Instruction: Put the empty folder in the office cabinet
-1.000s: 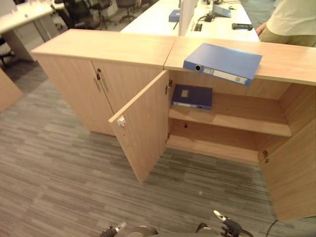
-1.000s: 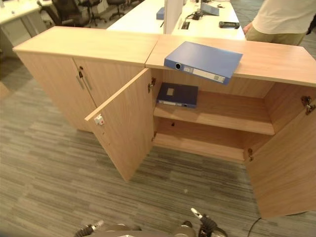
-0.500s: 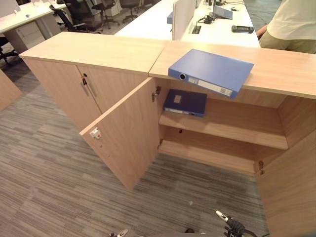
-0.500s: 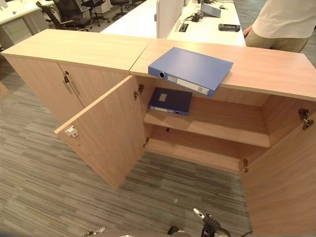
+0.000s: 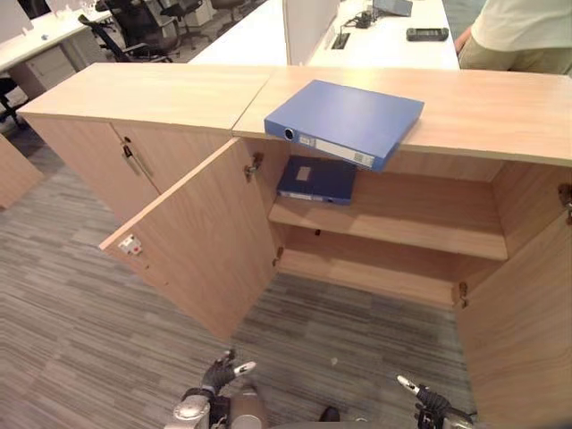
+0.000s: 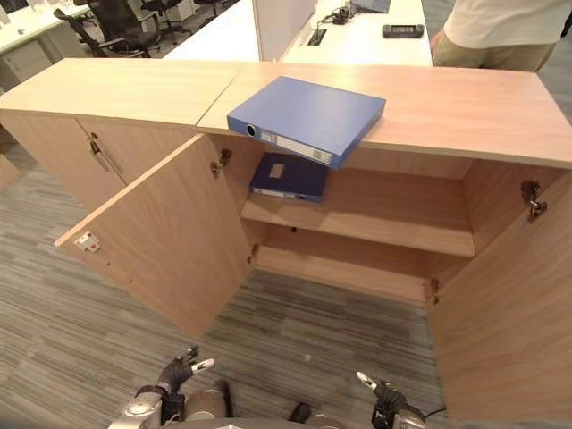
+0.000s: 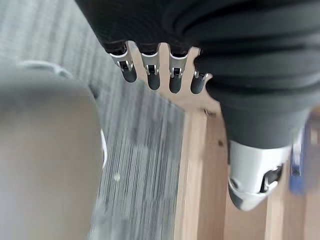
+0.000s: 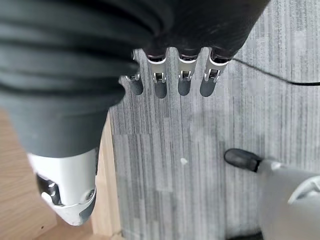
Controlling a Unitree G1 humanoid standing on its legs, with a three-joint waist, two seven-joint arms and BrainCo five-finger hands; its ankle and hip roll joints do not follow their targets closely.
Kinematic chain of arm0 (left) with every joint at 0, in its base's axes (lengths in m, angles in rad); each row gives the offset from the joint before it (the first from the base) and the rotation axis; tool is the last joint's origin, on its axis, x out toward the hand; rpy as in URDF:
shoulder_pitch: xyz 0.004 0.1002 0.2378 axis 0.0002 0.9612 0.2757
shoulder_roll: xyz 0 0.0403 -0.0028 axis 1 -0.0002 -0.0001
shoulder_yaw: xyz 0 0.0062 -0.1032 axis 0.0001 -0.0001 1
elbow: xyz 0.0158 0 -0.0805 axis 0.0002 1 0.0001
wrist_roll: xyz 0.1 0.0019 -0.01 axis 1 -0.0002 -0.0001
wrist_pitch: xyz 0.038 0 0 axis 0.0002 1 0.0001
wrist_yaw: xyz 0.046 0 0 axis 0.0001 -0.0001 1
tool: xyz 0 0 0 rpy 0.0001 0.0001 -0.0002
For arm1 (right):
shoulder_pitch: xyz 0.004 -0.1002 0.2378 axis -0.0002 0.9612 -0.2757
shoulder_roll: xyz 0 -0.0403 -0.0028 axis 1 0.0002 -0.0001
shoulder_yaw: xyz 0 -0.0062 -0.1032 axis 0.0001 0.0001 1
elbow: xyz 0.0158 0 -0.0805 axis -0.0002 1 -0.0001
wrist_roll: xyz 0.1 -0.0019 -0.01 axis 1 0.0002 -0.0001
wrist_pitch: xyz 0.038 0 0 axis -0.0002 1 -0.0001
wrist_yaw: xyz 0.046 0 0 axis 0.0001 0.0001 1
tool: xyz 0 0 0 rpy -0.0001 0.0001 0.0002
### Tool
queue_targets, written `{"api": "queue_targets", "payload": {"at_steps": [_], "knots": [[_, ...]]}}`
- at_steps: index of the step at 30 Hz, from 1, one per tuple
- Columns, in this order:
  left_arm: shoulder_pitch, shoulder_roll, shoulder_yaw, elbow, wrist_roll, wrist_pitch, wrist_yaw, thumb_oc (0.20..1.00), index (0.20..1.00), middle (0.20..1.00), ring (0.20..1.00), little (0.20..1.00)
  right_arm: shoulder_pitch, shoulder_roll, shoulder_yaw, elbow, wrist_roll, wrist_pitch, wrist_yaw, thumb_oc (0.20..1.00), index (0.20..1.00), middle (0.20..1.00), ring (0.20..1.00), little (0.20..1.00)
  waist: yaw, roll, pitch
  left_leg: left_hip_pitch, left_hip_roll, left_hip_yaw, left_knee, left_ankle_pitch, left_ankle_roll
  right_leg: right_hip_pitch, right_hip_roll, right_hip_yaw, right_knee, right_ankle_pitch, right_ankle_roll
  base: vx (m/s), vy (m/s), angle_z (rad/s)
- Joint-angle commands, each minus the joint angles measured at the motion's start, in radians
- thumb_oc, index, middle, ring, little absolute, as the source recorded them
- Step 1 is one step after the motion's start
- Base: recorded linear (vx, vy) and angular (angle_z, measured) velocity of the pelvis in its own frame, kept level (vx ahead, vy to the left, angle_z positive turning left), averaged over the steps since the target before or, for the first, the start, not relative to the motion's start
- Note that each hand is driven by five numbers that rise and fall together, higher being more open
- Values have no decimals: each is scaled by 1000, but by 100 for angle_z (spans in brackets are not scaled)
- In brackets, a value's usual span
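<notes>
A blue folder [image 5: 344,121] lies flat on the top of the wooden office cabinet [image 5: 161,89], its spine hanging over the front edge above the open compartment. A second blue folder [image 5: 317,179] lies on the upper shelf [image 5: 420,223] inside. Both doors of that compartment stand open, the left door [image 5: 197,241] swung out toward me. My left hand [image 5: 221,374] and right hand [image 5: 418,396] hang low over the carpet, far below the folders. In the wrist views the left hand's fingers [image 7: 150,75] and the right hand's fingers [image 8: 182,80] are straight and hold nothing.
The right door [image 5: 523,304] juts out at the right. A closed cabinet section [image 5: 98,152] stands at the left. A person [image 5: 523,36] stands behind the cabinet by a white desk [image 5: 375,40]. Office chairs [image 5: 134,27] are at the back left.
The camera has moved closer and shifted, so the cabinet sits further left in view. My left hand has risen into sight at the bottom. The folders lie as before.
</notes>
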Motion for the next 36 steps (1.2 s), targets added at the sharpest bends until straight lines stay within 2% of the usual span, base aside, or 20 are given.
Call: {"api": "queue_targets", "payload": {"at_steps": [1, 2, 3, 6, 8, 9, 16, 18, 19, 20, 21, 23, 24, 26, 29, 30, 31, 32, 36], "knots": [[-50, 72, -72, -111, 174, -17, -49, 1000, 1000, 1000, 1000, 1000, -18, -32, -21, 4, -61, 3, 14, 1000, 1000, 1000, 1000, 1000, 37, 30, 12, -12, -30, -8, -14, 98, 37, 97, -112, 94, 38, -47, 158, 292, 202, -27], [-46, 86, -75, -137, 200, -16, -56, 1000, 1000, 1000, 1000, 1000, -19, -33, -22, 2, -71, 3, 19, 1000, 1000, 1000, 1000, 1000, 43, 48, 4, -1, -28, -5, -44, 113, 52, 98, -109, 96, 39, -36, 167, 236, 193, -25], [-44, 90, -89, -152, 221, -18, -64, 1000, 1000, 1000, 1000, 1000, -15, -34, -23, 2, -79, 5, 20, 1000, 1000, 1000, 1000, 1000, 39, 56, -3, 7, -30, -17, -52, 121, 51, 107, -110, 102, 38, -44, 170, 97, 123, -38], [-45, 110, -112, -201, 250, -20, -85, 1000, 1000, 1000, 1000, 1000, -8, -32, -26, 11, -105, 10, 24, 1000, 1000, 1000, 1000, 1000, 33, 65, -29, 39, -42, -10, -79, 126, 54, 131, -128, 111, 32, -51, 178, 220, 136, -48], [-28, 129, -124, -248, 270, -28, -104, 1000, 1000, 1000, 1000, 1000, 7, -20, -27, 20, -133, 13, 26, 1000, 1000, 1000, 1000, 1000, 33, 63, -58, 85, -74, 1, -97, 103, 71, 155, -156, 114, 18, -51, 195, 308, 203, -4], [-27, 130, -124, -249, 270, -28, -105, 1000, 1000, 1000, 1000, 1000, 8, -19, -27, 20, -133, 13, 25, 1000, 1000, 1000, 1000, 1000, 34, 63, -58, 86, -75, 1, -97, 103, 71, 156, -156, 114, 18, -51, 195, 235, 174, -7], [-25, 163, -133, -319, 276, -39, -118, 1000, 1000, 1000, 1000, 1000, -19, 21, -26, 23, -131, 13, 19, 1000, 1000, 1000, 1000, 1000, 38, 45, -86, 116, -157, 24, -106, 35, 123, 133, -228, 124, 10, 1, 254, 101, 178, -1], [-32, 172, -132, -336, 269, -42, -115, 1000, 1000, 1000, 1000, 1000, -34, 33, -25, 17, -134, 14, 19, 1000, 1000, 1000, 1000, 1000, 43, 43, -97, 136, -201, 33, -106, -4, 149, 112, -281, 118, 40, 43, 288, 76, 262, -2], [-32, 172, -132, -336, 269, -42, -115, 1000, 1000, 1000, 1000, 1000, -34, 33, -25, 17, -134, 14, 19, 1000, 1000, 1000, 1000, 1000, 44, 42, -97, 136, -203, 34, -106, -4, 150, 111, -283, 119, 41, 42, 289, 68, 280, -14], [-39, 172, -131, -350, 253, -43, -119, 1000, 1000, 1000, 1000, 1000, -41, 39, -33, 16, -134, 15, 22, 1000, 1000, 1000, 1000, 1000, 48, 44, -99, 159, -243, 39, -106, -32, 172, 94, -345, 112, 104, 92, 312, 65, 279, -14], [-44, 172, -131, -357, 243, -41, -123, 1000, 1000, 1000, 1000, 1000, -40, 39, -38, 16, -132, 15, 23, 1000, 1000, 1000, 1000, 1000, 50, 45, -98, 171, -260, 38, -106, -44, 182, 81, -379, 109, 150, 118, 315, 88, 397, -20], [-53, 168, -131, -368, 207, -39, -131, 1000, 1000, 1000, 1000, 1000, -37, 36, -47, 13, -132, 20, 25, 1000, 1000, 1000, 1000, 1000, 45, 39, -89, 210, -311, 23, -106, -89, 203, 56, -459, 130, 272, 211, 330, 124, 286, -16], [-64, 170, -139, -375, 196, -37, -135, 1000, 1000, 1000, 1000, 1000, -32, 36, -50, 12, -127, 21, 26, 1000, 1000, 1000, 1000, 1000, 39, 40, -85, 221, -322, 19, -106, -98, 211, 46, -478, 128, 315, 246, 323, 105, 241, -5], [-79, 173, -149, -386, 186, -34, -145, 1000, 1000, 1000, 1000, 1000, -28, 48, -53, 3, -118, 22, 27, 1000, 1000, 1000, 1000, 1000, 31, 48, -76, 241, -328, 22, -106, -111, 223, 13, -505, 103, 389, 270, 310, 37, 190, 13], [-87, 174, -153, -398, 176, -30, -151, 1000, 1000, 1000, 1000, 1000, -26, 52, -53, 2, -116, 22, 29, 1000, 1000, 1000, 1000, 1000, 27, 47, -69, 252, -331, 26, -106, -127, 226, -12, -523, 85, 424, 257, 314, 33, 62, 14], [-108, 181, -165, -426, 151, -25, -160, 1000, 1000, 1000, 1000, 1000, -28, 49, -59, 6, -115, 25, 33, 1000, 1000, 1000, 1000, 1000, 10, 60, -57, 257, -307, 25, -106, -129, 220, -55, -481, 38, 379, 212, 296, 31, -16, 1], [-108, 181, -165, -426, 151, -25, -160, 1000, 1000, 1000, 1000, 1000, -28, 49, -59, 6, -115, 25, 33, 1000, 1000, 1000, 1000, 1000, 10, 61, -57, 256, -306, 24, -106, -129, 219, -54, -480, 37, 378, 212, 296, 67, -58, -3], [-112, 185, -168, -445, 144, -28, -161, 1000, 1000, 1000, 1000, 1000, -30, 53, -64, 0, -102, 27, 35, 1000, 1000, 1000, 1000, 1000, -1, 64, -46, 271, -299, 16, -106, -133, 219, -81, -455, 39, 340, 200, 301, 67, -68, 5], [-112, 183, -160, -455, 146, -31, -161, 1000, 1000, 1000, 1000, 1000, -21, 65, -68, 8, -91, 30, 39, 1000, 1000, 1000, 1000, 1000, -12, 57, -31, 313, -283, 0, -106, -154, 209, -108, -429, 72, 234, 226, 319, 74, -112, 26]]}}
